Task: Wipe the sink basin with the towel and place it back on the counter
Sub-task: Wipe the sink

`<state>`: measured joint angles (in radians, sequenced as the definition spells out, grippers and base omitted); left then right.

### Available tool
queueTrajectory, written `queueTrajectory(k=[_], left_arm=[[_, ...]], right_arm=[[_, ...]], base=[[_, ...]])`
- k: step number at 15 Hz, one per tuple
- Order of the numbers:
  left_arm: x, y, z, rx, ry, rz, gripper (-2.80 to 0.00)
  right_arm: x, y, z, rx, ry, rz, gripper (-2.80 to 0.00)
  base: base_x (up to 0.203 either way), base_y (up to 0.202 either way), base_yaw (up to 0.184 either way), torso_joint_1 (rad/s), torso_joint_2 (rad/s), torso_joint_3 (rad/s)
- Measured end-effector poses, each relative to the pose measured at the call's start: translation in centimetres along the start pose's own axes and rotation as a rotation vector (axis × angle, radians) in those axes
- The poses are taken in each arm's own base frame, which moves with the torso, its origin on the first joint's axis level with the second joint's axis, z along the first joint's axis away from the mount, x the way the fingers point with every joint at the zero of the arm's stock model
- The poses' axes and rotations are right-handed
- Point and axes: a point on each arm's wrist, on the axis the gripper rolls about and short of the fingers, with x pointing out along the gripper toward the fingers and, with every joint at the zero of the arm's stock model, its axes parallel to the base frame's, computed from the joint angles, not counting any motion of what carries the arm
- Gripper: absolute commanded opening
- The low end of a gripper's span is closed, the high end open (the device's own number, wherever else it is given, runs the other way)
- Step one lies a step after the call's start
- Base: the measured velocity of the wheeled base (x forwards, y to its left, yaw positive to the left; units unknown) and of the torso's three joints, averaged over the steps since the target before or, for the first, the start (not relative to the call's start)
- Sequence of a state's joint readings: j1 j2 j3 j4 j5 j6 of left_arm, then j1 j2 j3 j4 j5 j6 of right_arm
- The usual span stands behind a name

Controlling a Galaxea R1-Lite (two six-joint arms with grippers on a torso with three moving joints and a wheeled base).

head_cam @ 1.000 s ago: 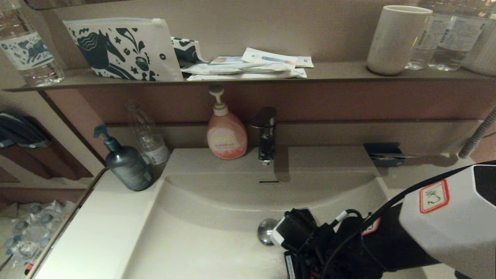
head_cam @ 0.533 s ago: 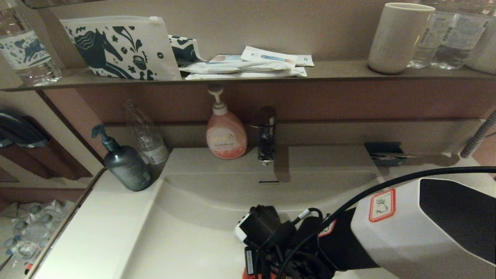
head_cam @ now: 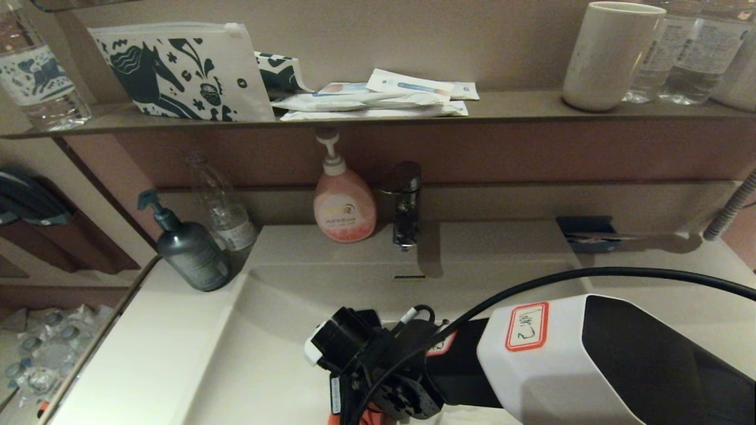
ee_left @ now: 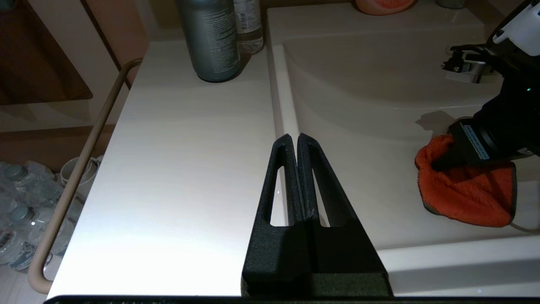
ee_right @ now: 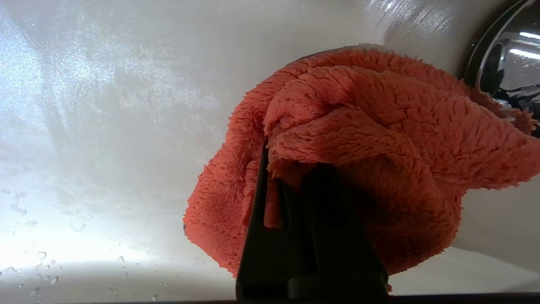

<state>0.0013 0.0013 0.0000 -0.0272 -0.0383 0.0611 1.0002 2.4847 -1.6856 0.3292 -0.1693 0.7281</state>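
Note:
The orange-red towel (ee_right: 358, 126) lies bunched on the floor of the off-white sink basin (head_cam: 277, 330), right beside the chrome drain plug (ee_right: 506, 71). My right gripper (ee_right: 287, 169) is shut on the towel and presses it down, its tips buried in the cloth. In the head view the right arm covers the drain, and only a sliver of towel (head_cam: 354, 420) shows at the bottom edge. The left wrist view shows the towel (ee_left: 468, 190) under the right gripper (ee_left: 443, 162). My left gripper (ee_left: 294, 139) hangs shut and empty over the counter (ee_left: 181, 147) at the basin's left rim.
A grey pump bottle (head_cam: 192, 251) and a clear bottle (head_cam: 221, 200) stand on the counter's far left corner. A pink soap bottle (head_cam: 344, 206) and the faucet (head_cam: 404, 203) are behind the basin. A dark tray (head_cam: 585, 227) sits at the back right. A rail (ee_left: 84, 160) runs along the counter's left side.
My right arm has swept leftward across the basin floor with the towel, and now hides the drain in the head view. The left arm is not seen earlier.

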Motion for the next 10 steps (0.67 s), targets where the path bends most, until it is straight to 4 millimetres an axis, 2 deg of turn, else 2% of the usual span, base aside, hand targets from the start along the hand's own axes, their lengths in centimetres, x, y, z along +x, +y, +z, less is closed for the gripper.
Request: queueTrajectory(k=[2,4,6,10], left_arm=[[0.0,0.0,0.0,0.000,0.000,0.000,-2.80],[0.0,0.0,0.0,0.000,0.000,0.000,-2.80],[0.0,0.0,0.0,0.000,0.000,0.000,-2.80],[0.0,0.0,0.0,0.000,0.000,0.000,-2.80]], right_arm=[[-0.2,-0.6,-0.3,0.013,0.029,-0.032,-2.80],[-0.6,-2.0,-1.2,0.016,0.061,-0.099,-2.80],[-1.1,-4.3,-1.8,0.025,0.068,-0.193,-2.80],[-3.1,-10.3,-2.5,0.067,0.098,-0.377,-2.80]], base=[[0.000,0.000,0.000,0.000,0.00,0.000],[0.000,0.000,0.000,0.000,0.00,0.000],[0.000,0.000,0.000,0.000,0.00,0.000],[0.000,0.000,0.000,0.000,0.00,0.000]])
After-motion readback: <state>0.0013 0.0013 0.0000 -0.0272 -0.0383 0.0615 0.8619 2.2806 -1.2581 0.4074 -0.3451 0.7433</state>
